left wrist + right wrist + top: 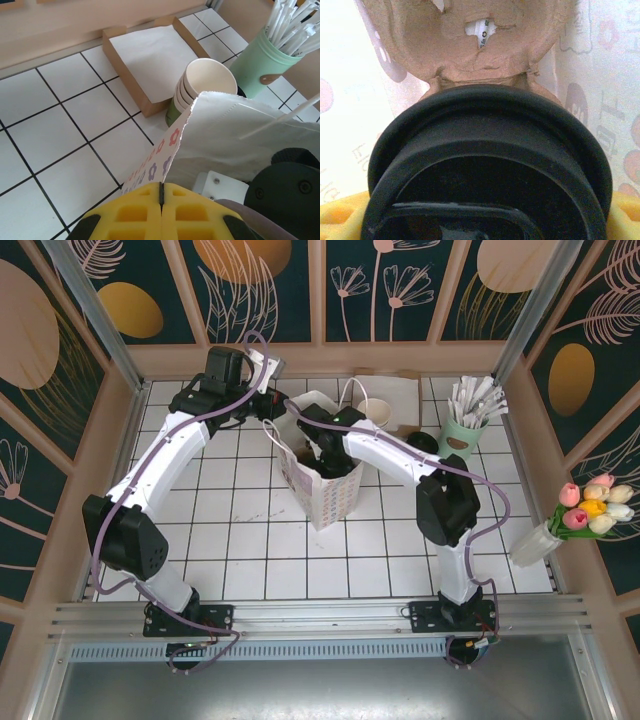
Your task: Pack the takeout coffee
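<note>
Standing open at the middle of the white-tiled bench, a white paper bag printed with red and purple flowers is seen from above. The left tool is pressed together on the bag's rim at the bag's 10 o'clock, the printed paper edge running into the seam between its yellow pads.

The right tool is lowered into the bag's mouth and is clamped on the takeout coffee, whose black lid is flanked by yellow pads at 8 and 4 o'clock. The cup is thus held inside the bag, above a brown pulp carrier at 12 o'clock.

Lettering shows reversed through the bag wall and cannot be read; a small printed scrap in the carrier's opening is too small to read.

A stack of lidless cups stands at the bag's 1 o'clock, a mint-green straw holder at 2 o'clock, and tulips at 3 o'clock.
</note>
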Controlling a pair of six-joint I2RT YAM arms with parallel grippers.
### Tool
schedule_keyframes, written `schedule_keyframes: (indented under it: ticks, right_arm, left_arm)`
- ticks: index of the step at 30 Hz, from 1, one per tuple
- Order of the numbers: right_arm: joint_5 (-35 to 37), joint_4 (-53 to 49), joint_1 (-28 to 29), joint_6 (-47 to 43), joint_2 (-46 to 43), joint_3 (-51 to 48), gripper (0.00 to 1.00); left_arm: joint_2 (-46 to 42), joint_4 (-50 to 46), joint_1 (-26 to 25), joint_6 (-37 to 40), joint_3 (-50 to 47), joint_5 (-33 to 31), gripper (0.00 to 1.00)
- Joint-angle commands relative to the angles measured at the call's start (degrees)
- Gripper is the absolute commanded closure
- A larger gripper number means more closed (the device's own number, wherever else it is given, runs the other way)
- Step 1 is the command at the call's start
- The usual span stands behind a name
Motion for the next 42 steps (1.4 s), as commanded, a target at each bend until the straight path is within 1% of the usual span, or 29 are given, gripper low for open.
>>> schedule_keyframes:
  ticks: [1,9,15,20,35,37,40,42]
  right_arm:
    - [2.22,0.07,1.08,-0.63,3.35,-3.48,0.49]
    - [2.44,-0.79,1.74,-0.59,1.60,-6.11,0.49]
    - [2.70,-0.95,1.78,-0.59,2.09,-2.79,0.49]
    - [2.99,-1.63,1.78,-0.98,2.43,-0.62,0.45]
    - [3.93,-3.72,2.13,-0.50,1.13,2.88,0.37]
    - [4.15,-4.01,2.20,-0.50,0.99,3.31,0.34]
    - [4.15,-4.03,2.31,-0.46,0.54,3.93,0.27]
    - [3.98,-4.07,2.41,-0.36,0.38,4.85,0.25]
  left_arm:
    - [-1.74,1.15,0.05,-0.85,-0.43,-2.70,1.00]
    - [-1.53,1.26,0.05,-1.44,-0.38,-3.46,1.00]
    - [-1.44,1.35,0.05,-1.41,-0.16,-1.99,1.00]
    - [-1.66,1.30,0.04,-1.32,-0.29,-0.67,1.00]
    - [-1.68,1.26,0.06,-1.22,-0.02,-1.26,1.00]
    - [-1.64,1.26,0.05,-1.16,0.00,-1.26,1.00]
    - [-1.56,1.20,0.06,-1.20,0.07,-1.35,1.00]
    - [-1.53,1.09,0.03,-1.17,0.24,-1.43,1.00]
